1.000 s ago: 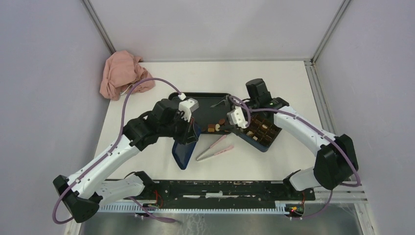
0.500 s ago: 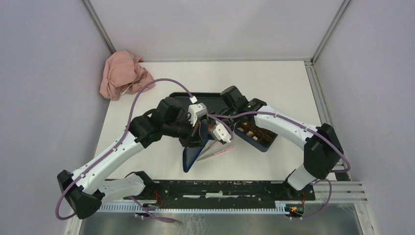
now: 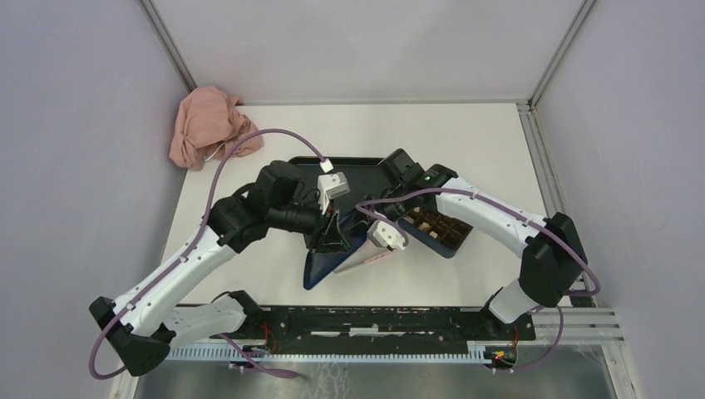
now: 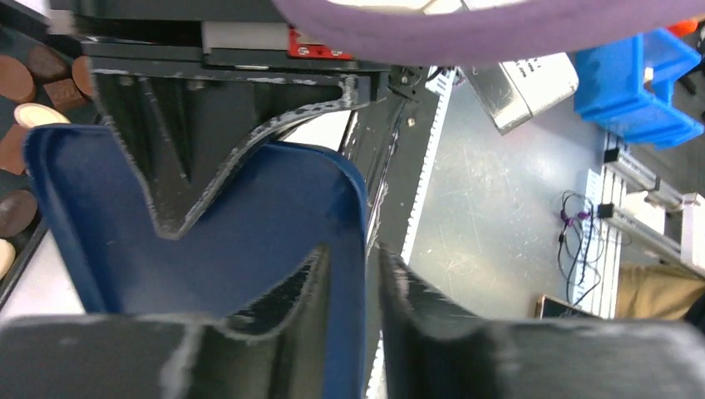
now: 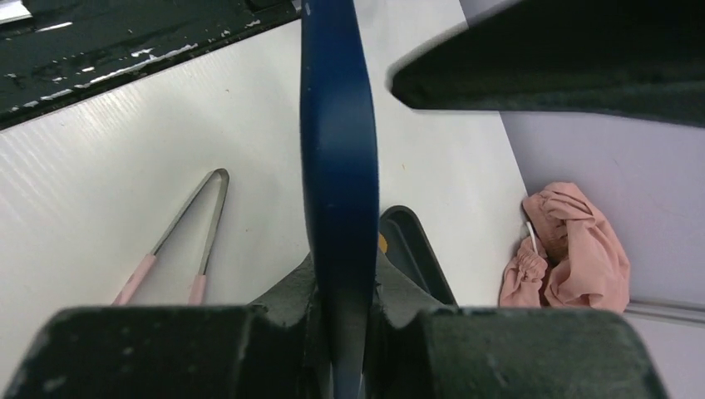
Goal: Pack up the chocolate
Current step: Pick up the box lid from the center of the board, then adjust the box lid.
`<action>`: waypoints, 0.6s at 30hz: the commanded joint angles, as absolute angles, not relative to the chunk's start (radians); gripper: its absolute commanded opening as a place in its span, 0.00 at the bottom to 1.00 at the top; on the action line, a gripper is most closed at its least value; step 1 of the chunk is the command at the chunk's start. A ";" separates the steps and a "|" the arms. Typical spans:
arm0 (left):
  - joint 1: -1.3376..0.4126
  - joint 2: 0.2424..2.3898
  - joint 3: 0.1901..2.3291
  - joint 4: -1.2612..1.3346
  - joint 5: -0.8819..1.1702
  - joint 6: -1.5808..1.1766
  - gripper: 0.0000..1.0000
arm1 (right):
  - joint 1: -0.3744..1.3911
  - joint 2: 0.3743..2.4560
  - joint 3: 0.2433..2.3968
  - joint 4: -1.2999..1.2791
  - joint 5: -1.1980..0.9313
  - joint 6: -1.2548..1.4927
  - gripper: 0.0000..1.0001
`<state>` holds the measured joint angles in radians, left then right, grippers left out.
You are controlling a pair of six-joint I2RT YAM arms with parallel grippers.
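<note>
A dark blue box lid (image 3: 319,266) stands tilted on edge between my two grippers. My right gripper (image 5: 341,278) is shut on the lid's rim (image 5: 337,166), pads pressed to both faces. My left gripper (image 4: 356,253) straddles the lid's side wall (image 4: 249,241) with its jaws open; one finger lies against the wall and a gap shows at the other. Pieces of chocolate (image 4: 18,79), brown and cream, lie on the black tray at the upper left of the left wrist view. In the top view the arms hide most of them.
The dark blue box with brown grid insert (image 3: 441,229) sits right of the grippers. Pink tongs (image 3: 372,258) (image 5: 179,241) lie on the white table below the lid. The black tray (image 3: 349,165) is behind the grippers, and a pink cloth (image 3: 206,125) lies at the far left corner.
My right arm swung left from the box to the lid and shut on its rim. My left jaws, shut on the lid before, have opened. The lid now stands less steep.
</note>
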<state>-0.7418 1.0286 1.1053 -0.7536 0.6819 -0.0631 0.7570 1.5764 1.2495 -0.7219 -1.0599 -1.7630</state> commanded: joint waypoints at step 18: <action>-0.746 0.531 0.876 -0.223 -0.057 -0.269 0.95 | 0.116 1.092 1.026 -0.156 -1.231 -0.401 0.00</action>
